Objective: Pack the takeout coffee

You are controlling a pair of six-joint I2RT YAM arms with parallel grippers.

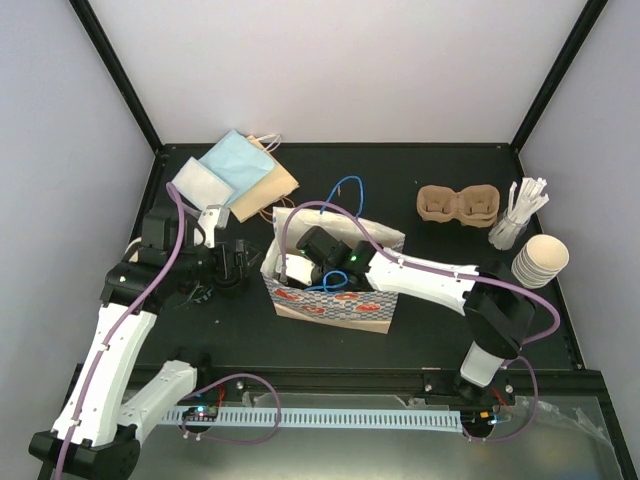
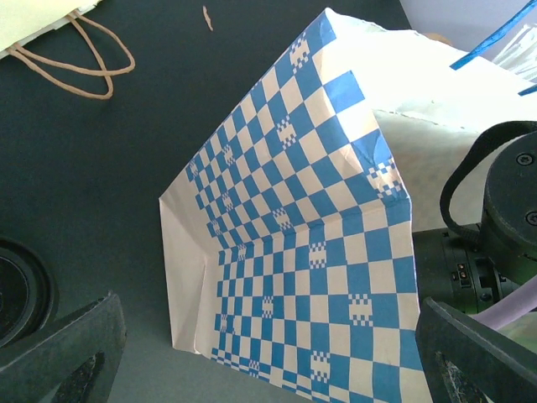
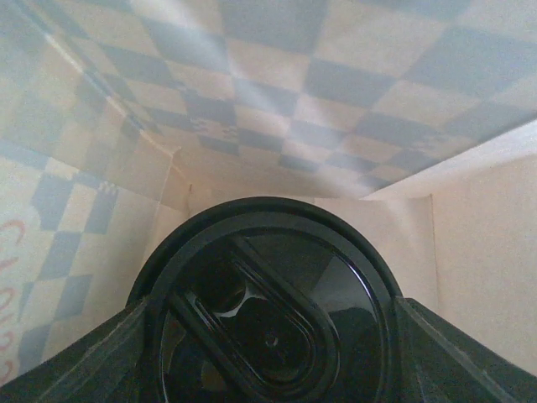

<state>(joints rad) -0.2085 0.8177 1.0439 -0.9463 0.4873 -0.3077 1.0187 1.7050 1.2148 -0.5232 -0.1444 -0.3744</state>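
The blue-checked paper bag (image 1: 335, 305) stands open mid-table. My right gripper (image 1: 318, 262) reaches down into its mouth. In the right wrist view the right gripper (image 3: 268, 344) is shut on a round black lid (image 3: 268, 302) that fills the gap between both fingers (image 3: 75, 361), with the bag's inner walls (image 3: 277, 101) all round; any cup under the lid is hidden. My left gripper (image 1: 235, 262) is open just left of the bag. In the left wrist view the left gripper (image 2: 268, 369) faces the bag's checked side (image 2: 310, 252), which nothing pinches. The brown two-hole cup tray (image 1: 457, 205) lies at the back right, with a stack of tan cups (image 1: 540, 258) near it.
White stir sticks (image 1: 520, 212) stand in a holder between the tray and the cups. Flat paper bags (image 1: 240, 172) lie at the back left, with a twine handle (image 2: 84, 59) on the dark tabletop (image 2: 101, 168). A round black object (image 2: 17, 294) sits by the left finger.
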